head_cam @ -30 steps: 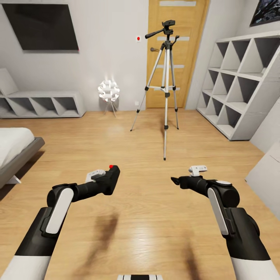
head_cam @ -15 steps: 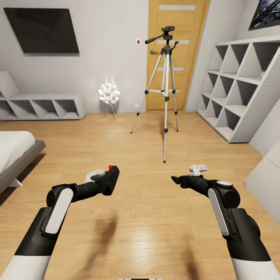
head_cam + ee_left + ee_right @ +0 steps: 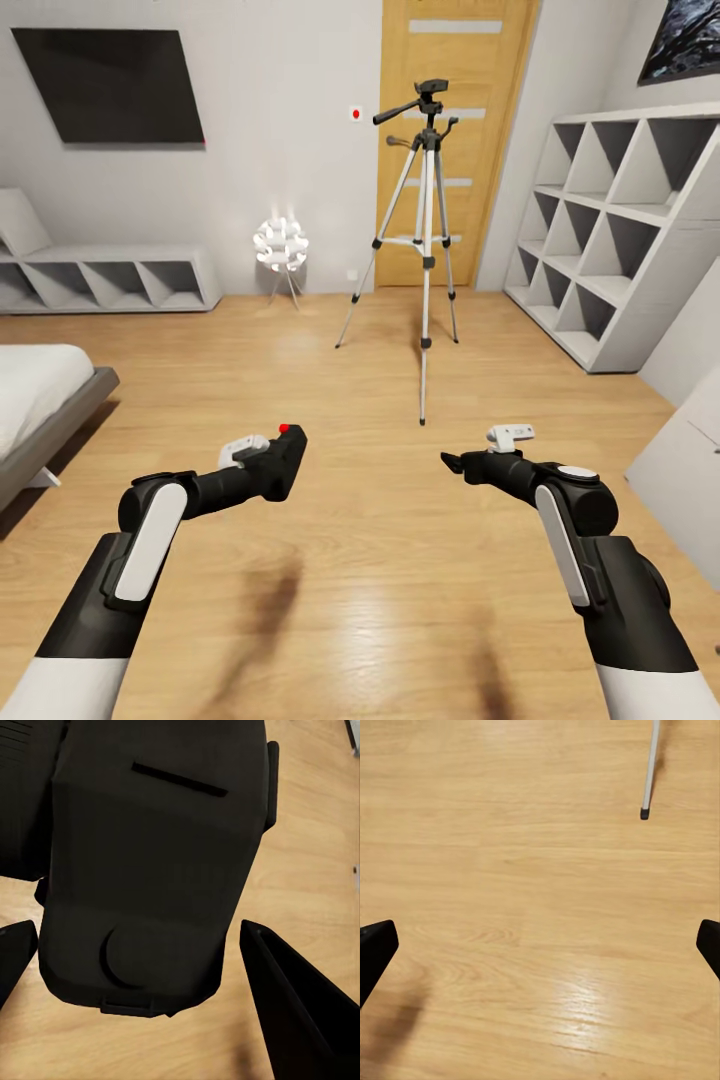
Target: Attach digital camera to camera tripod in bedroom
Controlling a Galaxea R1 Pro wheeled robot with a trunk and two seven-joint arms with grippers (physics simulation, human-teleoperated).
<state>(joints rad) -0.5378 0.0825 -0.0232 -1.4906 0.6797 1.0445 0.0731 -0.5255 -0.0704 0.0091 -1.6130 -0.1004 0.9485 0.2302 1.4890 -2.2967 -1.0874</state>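
Head view shows the left gripper [image 3: 283,462] clasping the boxy matte-black digital camera [image 3: 280,465], red button up, well short of the silver-legged camera tripod [image 3: 426,215] before the wooden door [image 3: 455,140]. Left wrist view adds the camera's flat black underside between the fingers [image 3: 289,997]. Right wrist view shows the right gripper [image 3: 540,945] spread wide over light plank floor [image 3: 510,870] near one tripod foot.

Black digital camera [image 3: 283,463] with red button; silver-legged camera tripod [image 3: 424,215].

Bright, even, sharp render; soft arm shadows and glare on floor [image 3: 380,560].
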